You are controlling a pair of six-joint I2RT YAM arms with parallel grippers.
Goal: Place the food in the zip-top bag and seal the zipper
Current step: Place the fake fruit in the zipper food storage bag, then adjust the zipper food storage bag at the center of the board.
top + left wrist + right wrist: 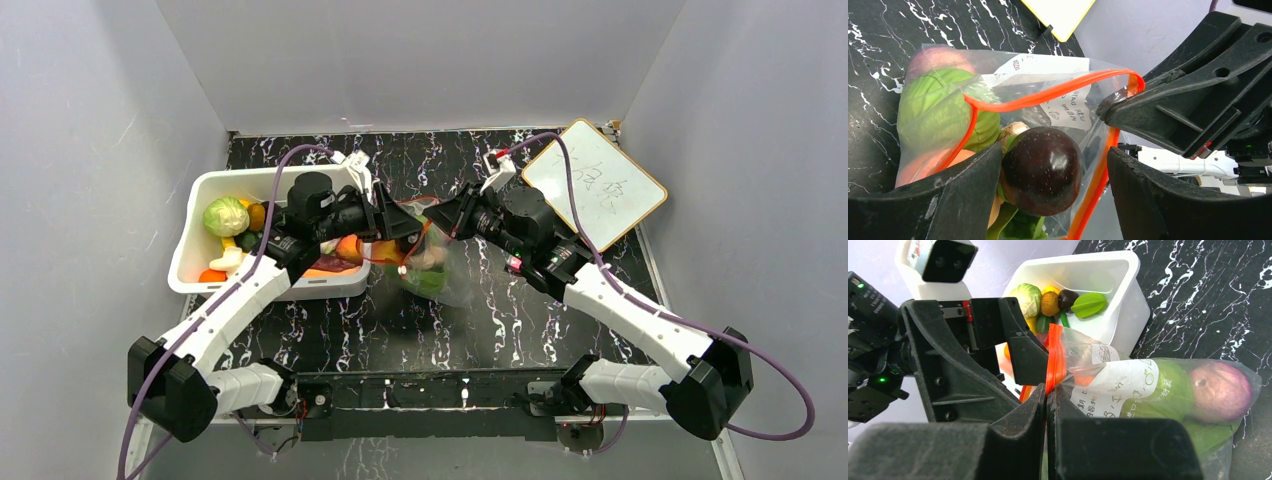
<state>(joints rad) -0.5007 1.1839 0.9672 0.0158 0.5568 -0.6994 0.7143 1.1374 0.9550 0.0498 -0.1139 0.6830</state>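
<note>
The clear zip-top bag (432, 275) hangs above the black table with its mouth raised toward the bin. It holds green leafy food (1175, 390), a pinkish-purple piece (1220, 390) and orange pieces. My right gripper (1047, 395) is shut on the red-orange zipper (1055, 355) and holds the mouth open; it also shows in the top view (440, 215). My left gripper (1054, 152) is open over the mouth. A dark brown avocado (1043, 170) sits between its fingers inside the zipper loop (1048, 95), touching the left finger (948, 200) with a gap to the right finger.
The white bin (200, 200) stands at the left with a cabbage (226, 215), an orange fruit, a green leaf and other toy food. A yellow-framed whiteboard (595, 185) lies at the back right. Grey walls close in the sides and back.
</note>
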